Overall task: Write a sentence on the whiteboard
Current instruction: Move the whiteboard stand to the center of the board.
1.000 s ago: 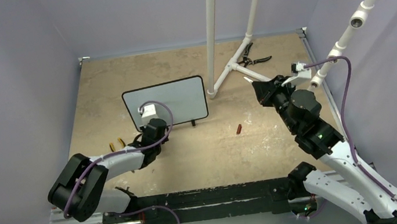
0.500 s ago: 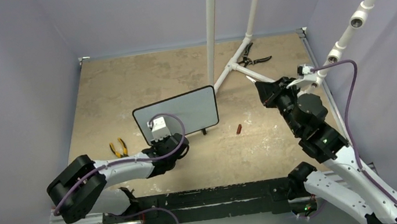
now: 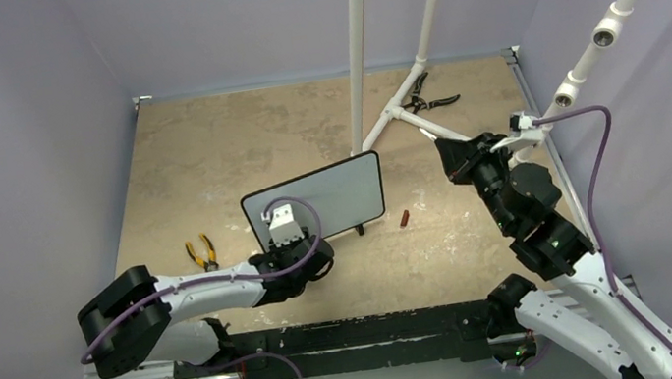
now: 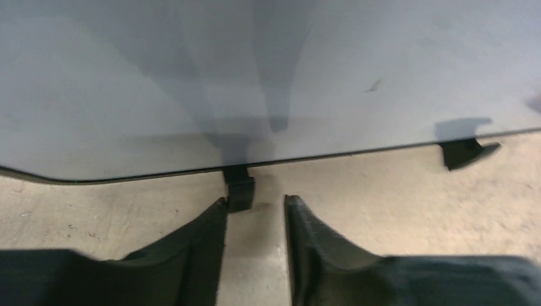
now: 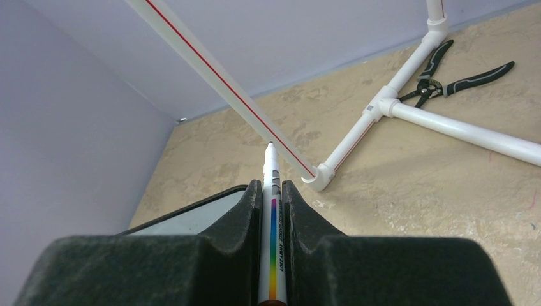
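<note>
- While your left arm (image 3: pixel 197 288) lies low along the near part of the bench (image 3: pixel 206 138), its jaws stand partly open with nothing held between them.
- You will note that the left fingertips (image 4: pixel 214 217) sit just short of the whiteboard (image 4: pixel 255 76). One black foot (image 4: pixel 240 188) of the board is just beyond the left-hand finger.
- Yellow-handled pliers (image 3: pixel 201 253) lie on the bench beyond that arm's forearm, apart from it.
- You will find the whiteboard (image 3: pixel 318 197) standing on its feet near the middle of the bench. Its face is turned toward the arms and its right end sits farther back than its left. A small dark fleck (image 4: pixel 373 83) shows on the face.
- A small red item (image 3: pixel 405 218) lies just right of the board; what it is cannot be told.
- Your right arm (image 3: pixel 524 213) is raised on the right side, well apart from the board. Its jaws are closed tight on a white marker (image 5: pixel 270 210) with a rainbow stripe, tip pointing away.
- At the far side you have a white pipe frame (image 3: pixel 400 111), with black-handled pliers (image 5: pixel 446 76) lying against its base.
</note>
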`<action>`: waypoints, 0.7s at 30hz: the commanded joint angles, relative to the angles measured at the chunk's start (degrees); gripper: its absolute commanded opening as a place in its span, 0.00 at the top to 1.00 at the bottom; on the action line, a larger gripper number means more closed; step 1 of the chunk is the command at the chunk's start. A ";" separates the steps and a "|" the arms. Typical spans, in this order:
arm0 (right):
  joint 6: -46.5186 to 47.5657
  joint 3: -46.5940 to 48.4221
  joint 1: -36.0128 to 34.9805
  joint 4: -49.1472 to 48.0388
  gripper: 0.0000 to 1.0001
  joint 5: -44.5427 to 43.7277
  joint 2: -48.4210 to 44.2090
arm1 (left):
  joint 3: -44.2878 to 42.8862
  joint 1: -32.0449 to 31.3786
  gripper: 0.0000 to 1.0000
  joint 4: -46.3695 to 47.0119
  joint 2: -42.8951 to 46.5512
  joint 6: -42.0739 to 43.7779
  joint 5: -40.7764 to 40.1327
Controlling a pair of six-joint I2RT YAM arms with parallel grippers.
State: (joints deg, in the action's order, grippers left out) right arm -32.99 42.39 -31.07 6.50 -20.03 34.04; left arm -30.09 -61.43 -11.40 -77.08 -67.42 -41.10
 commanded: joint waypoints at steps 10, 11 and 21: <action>5.59 -1.55 -0.04 -4.91 1.00 6.58 -3.33 | -7.38 -0.71 0.39 -8.55 16.22 14.56 17.77; 6.43 -1.72 -0.04 -5.68 1.00 8.03 -3.77 | -9.08 -0.71 0.39 -10.40 17.45 17.00 18.86; 8.96 -2.56 -0.04 -10.15 1.00 16.99 -4.66 | -39.91 8.09 0.32 -26.92 13.23 44.14 32.54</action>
State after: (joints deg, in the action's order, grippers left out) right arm -26.15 40.66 -31.07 0.84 -7.94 29.19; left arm -61.19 -59.07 -32.62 -61.71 -36.80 -17.98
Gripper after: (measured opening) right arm 0.143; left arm 0.674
